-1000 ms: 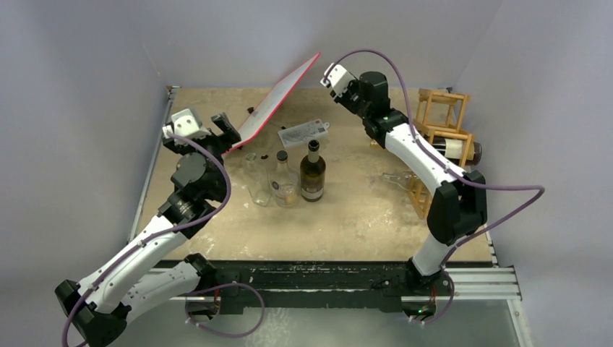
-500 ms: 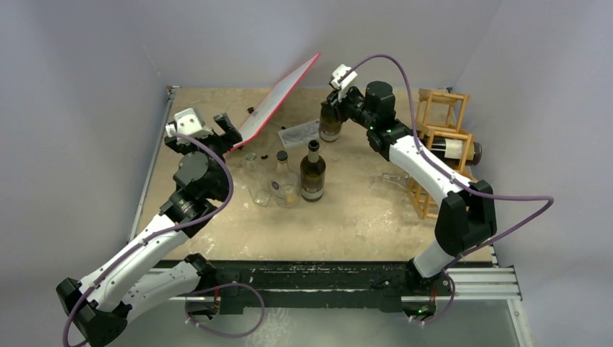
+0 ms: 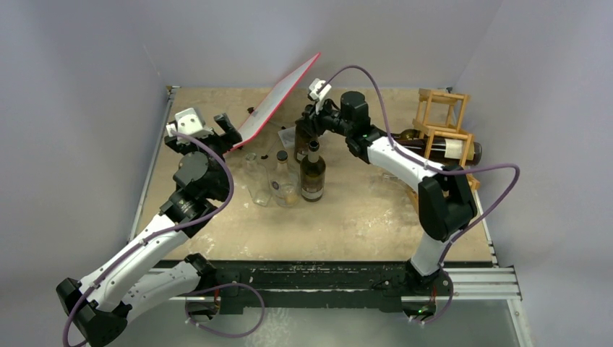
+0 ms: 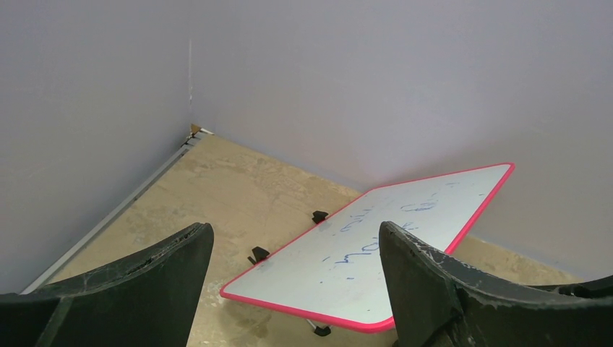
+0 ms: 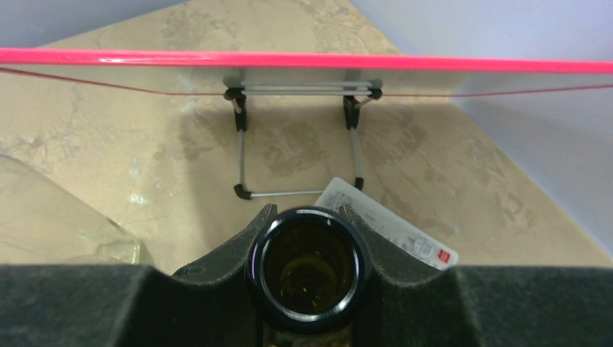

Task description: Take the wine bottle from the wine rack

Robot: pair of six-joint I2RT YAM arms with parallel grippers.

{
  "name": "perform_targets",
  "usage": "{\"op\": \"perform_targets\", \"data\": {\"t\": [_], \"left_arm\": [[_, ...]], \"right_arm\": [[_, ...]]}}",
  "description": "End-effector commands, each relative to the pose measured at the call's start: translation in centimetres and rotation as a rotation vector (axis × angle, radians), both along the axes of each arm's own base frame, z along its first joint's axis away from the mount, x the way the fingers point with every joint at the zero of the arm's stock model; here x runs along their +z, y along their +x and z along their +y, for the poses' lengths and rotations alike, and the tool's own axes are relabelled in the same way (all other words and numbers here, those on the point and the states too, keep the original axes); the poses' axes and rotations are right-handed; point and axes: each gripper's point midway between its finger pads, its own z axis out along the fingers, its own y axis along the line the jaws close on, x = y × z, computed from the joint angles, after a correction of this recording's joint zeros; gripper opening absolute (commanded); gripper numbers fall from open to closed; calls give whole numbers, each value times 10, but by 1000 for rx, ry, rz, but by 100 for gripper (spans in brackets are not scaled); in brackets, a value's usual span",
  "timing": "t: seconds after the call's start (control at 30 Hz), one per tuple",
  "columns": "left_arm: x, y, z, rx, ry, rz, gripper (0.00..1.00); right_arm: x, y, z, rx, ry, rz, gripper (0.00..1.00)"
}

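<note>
right gripper [image 3: 313, 121] pinches neck of dark glass wine bottle [image 5: 309, 269], clear of light wooden lattice wine rack [image 3: 444, 131], centre-far. left gripper [image 4: 293, 242] spread, empty. risk: carried base clips labelled dark bottle [image 3: 312, 173] just near it, toppling it

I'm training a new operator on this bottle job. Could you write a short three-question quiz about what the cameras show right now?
1. True or false: the left gripper is holding a bottle.
2. Multiple choice: where does the right gripper grip the dark bottle?
A. at its base
B. at the neck, just below the mouth
C. around the middle of the body
3. Short answer: what lies on its side in the wine rack?

Key
1. False: its jaws are open with nothing between them.
2. B
3. A labelled wine bottle.
</note>
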Motion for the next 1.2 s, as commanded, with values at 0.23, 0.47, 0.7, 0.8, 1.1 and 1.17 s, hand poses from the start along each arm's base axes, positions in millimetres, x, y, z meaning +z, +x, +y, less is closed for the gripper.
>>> {"op": "perform_targets", "data": {"t": [0.23,0.47,0.7,0.8,1.1,1.17], "left_arm": [[11,-2,2,10,-21,-33,84],[11,-1,1,5,-20,-34,84],[11,0,0,2,-20,-34,84],[11,0,0,4,-19,-32,84],[11,-1,1,6,-18,-32,84],[11,-1,1,6,-19,-33,84]], "right_arm": [[71,1,25,89,115,-129,0],[66,7,25,78,77,-87,0],[61,4,29,81,50,-78,30],[58,3,31,82,45,-71,38],[70,2,27,56,51,-94,53],[76,0,25,51,53,-100,54]]}}
